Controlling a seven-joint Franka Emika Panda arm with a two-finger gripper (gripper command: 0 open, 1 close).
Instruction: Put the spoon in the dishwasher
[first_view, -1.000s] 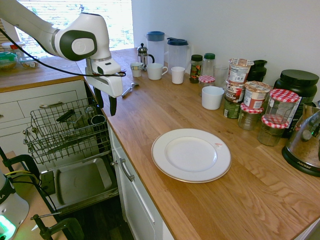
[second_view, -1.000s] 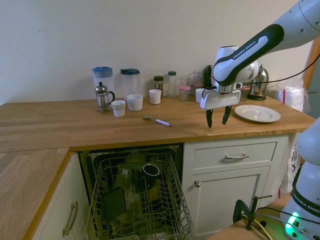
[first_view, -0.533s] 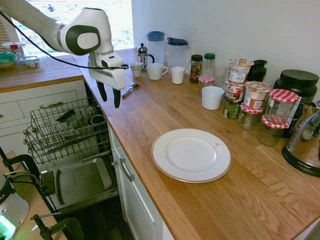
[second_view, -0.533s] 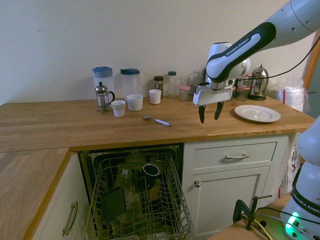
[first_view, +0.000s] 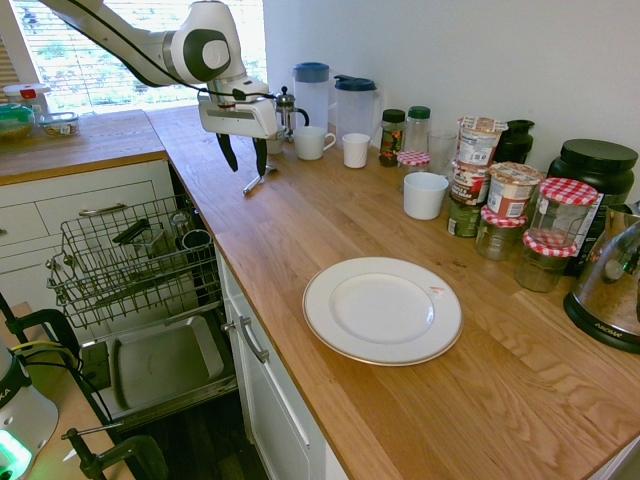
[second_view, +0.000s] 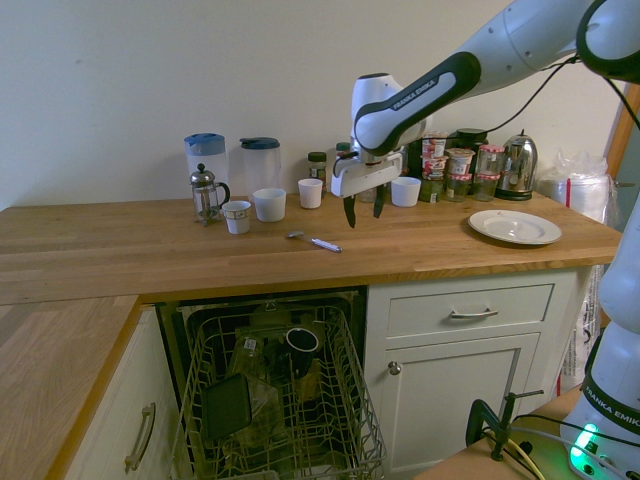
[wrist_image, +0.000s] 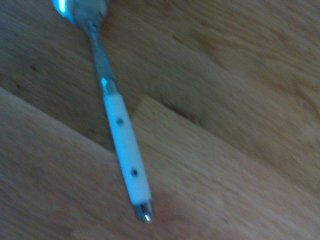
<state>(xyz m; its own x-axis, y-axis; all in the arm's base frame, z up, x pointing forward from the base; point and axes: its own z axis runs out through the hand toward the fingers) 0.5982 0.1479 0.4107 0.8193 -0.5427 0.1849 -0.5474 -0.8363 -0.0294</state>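
Approaching the spoon, by the look of it; the gripper hangs over the worktop, jaws parted, nothing between them. Spoon lies flat on the wood, near the front edge above the dishwasher, bowl and handle both fully on the surface.

Handling, judged by eye: light, rigid, not fragile. Wrist view shows a white handle with two dark rivets and a metal end cap; bowl and neck are shiny metal. The handle looks smooth and could slip or roll if pinched off-centre (the polished neck more so, being thinner). Best hold: across the white part, between the rivets, one finger either side, pads low, close to the wood. A grip by the tip would probably let the bowl droop and swing.

Next move should call for a small sideways correction, then a straight descent. Risk: pressing fingertips into the wood, or nudging the spoon over the edge. The rack stands pulled out below, ready to receive it. Task at an early stage; grasp not yet made.
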